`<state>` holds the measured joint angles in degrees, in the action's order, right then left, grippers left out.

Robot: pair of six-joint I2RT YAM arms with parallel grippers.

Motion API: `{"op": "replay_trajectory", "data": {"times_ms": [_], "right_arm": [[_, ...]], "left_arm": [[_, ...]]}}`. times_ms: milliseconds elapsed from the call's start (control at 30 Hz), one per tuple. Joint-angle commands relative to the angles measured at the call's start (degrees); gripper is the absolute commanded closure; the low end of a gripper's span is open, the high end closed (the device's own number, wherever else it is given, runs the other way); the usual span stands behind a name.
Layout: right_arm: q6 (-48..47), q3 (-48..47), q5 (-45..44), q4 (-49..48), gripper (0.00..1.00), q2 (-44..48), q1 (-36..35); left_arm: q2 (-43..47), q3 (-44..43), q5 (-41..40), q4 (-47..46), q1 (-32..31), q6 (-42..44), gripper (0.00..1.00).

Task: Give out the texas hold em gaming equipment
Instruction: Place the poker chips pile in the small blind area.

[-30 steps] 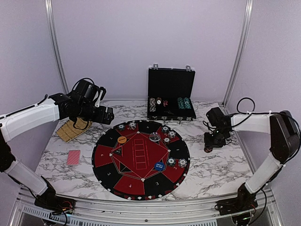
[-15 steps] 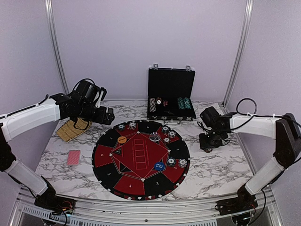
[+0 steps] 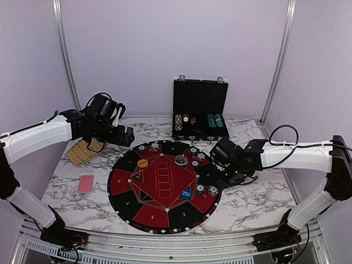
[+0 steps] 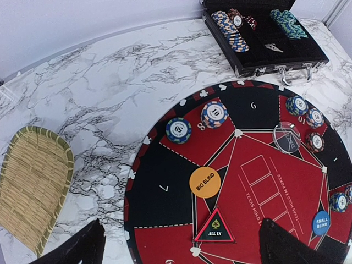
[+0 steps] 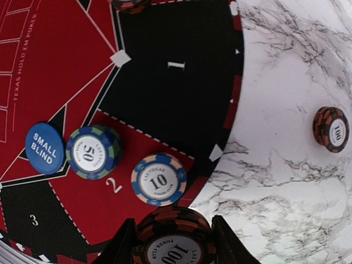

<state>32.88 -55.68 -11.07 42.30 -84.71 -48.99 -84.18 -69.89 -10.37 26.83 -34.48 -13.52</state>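
A grey-veined marble table (image 3: 258,203) under pale walls carries the game. At far left we see one woven tray (image 3: 82,151) and, nearer the camera, red-backed playing cards (image 3: 86,183) lying flat on the marble. The left gripper (image 3: 128,136) hangs released, its fingers wide with nothing between them, by the far left edge of the round mat (image 3: 129,165). On the mat we count four markers: one orange disc (image 4: 204,182), one clear disc (image 4: 286,137), one blue disc (image 5: 45,148) and one red triangle. Behind it the black case (image 3: 199,102) stands open with rows of chips inside. The right arm (image 3: 291,154) reaches across the mat's right edge and hides the grip from above. Up close, the right gripper (image 5: 173,245) is clamped on a dark red stack (image 5: 173,231) marked 100, at the mat's rim. Just beside it, in sector 2, stand two stacks, the 50 stack (image 5: 93,151) and the 10 stack (image 5: 158,179). One lone red stack (image 5: 331,129) sits off the mat on the marble.
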Motion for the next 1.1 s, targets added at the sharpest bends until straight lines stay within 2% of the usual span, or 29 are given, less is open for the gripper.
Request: {"op": "replay_trajectory", "data": {"times_ms": [0, 267, 800, 867, 1067], "right_arm": [[5.97, -2.77, -1.68, 1.30, 0.74, 0.31, -5.69], [9.12, -4.09, -0.87, -2.26, 0.74, -5.31, -12.99], [8.67, -3.48, 0.39, -7.57, 0.72, -13.93, -14.07], [8.69, -3.47, 0.35, -7.24, 0.71, -13.93, -14.11], [8.62, -3.55, 0.55, -6.24, 0.59, -13.73, -14.11]], "left_arm": [[-0.49, 0.37, 0.53, -0.72, 0.29, -0.05, 0.01], [-0.44, 0.34, 0.57, -0.68, 0.29, -0.13, 0.01], [-0.42, 0.37, 0.35, -0.57, 0.29, 0.07, 0.01], [-0.43, 0.37, 0.40, -0.57, 0.29, 0.07, 0.01], [-0.54, 0.39, 0.62, -0.55, 0.29, 0.05, 0.01]]}}
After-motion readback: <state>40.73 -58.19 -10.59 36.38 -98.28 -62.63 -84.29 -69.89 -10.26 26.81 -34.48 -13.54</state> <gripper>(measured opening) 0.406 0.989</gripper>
